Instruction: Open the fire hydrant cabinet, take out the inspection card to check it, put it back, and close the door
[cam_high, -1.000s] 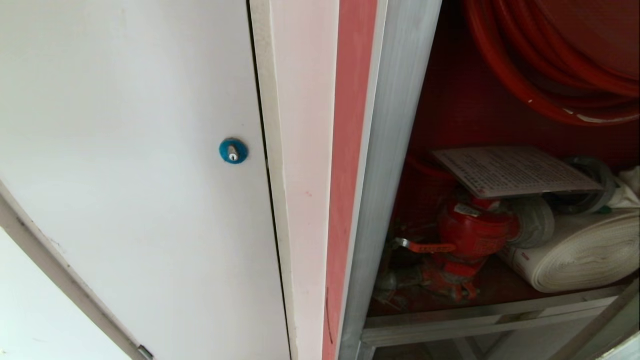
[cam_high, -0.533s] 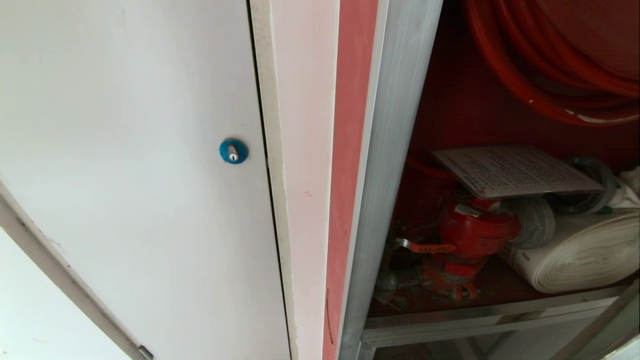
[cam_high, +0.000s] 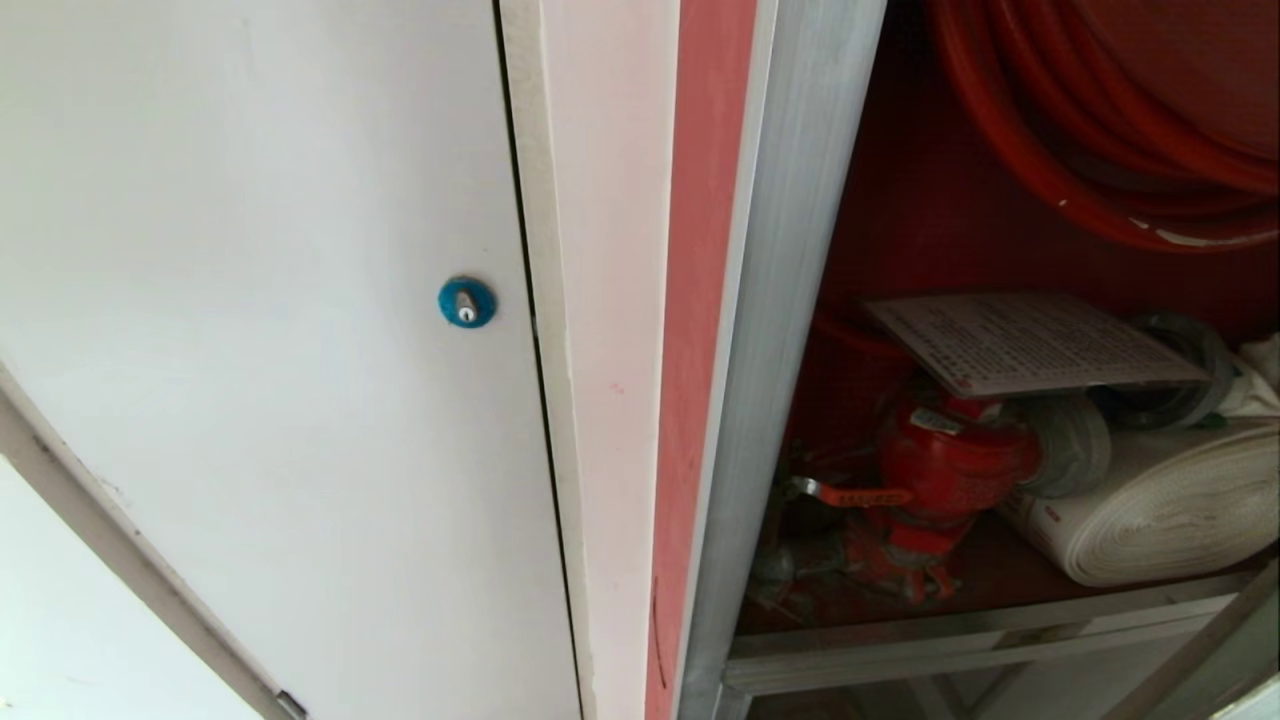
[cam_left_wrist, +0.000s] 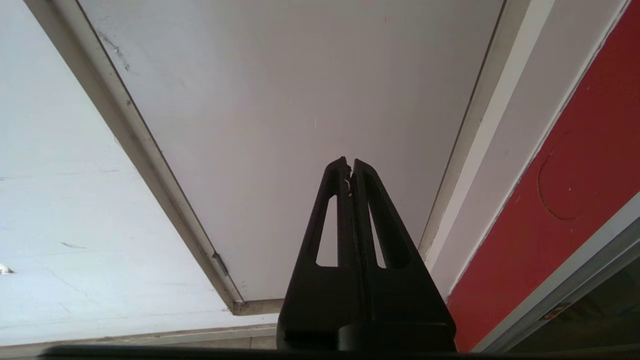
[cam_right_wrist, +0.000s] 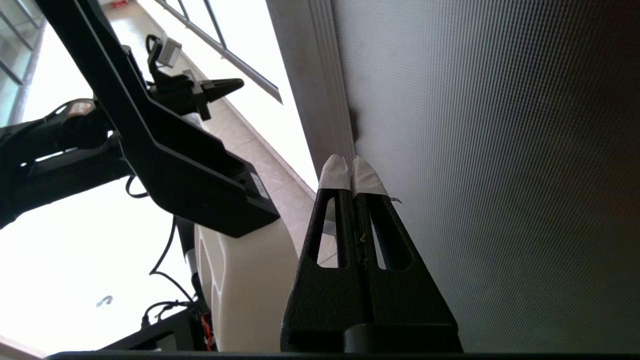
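The head view looks down and forward at a plain white panel door (cam_high: 250, 300) with a blue round lock (cam_high: 467, 302) on the left, and on the right the open tall aluminium-framed fire hydrant cabinet (cam_high: 780, 350) with its red interior; inside, the thin pale grey-white rectangular inspection card (cam_high: 1030, 342) lies flat on top of the red valve (cam_high: 950, 460), beside the white rolled hose (cam_high: 1170, 505) and under the red hose reel (cam_high: 1090, 150); this view matches the pictures from the last second, with the card in the same place and neither arm in sight, so the card looks not yet collected, or already returned, and which cannot be told here; the reel and hose are cut off at the frame edge, and the card's print is too small to read. The left wrist view shows the left gripper (cam_left_wrist: 348, 162) pressed fully together, empty, pointing at the white panel, apparently parked. The right wrist view shows the right gripper (cam_right_wrist: 343, 165), its white-taped tips pinched together on nothing, just beside the aluminium frame and dark smoky glass of the door (cam_right_wrist: 500, 150); whether the tips touch it cannot be told; the door's sticker and handle are out of view.
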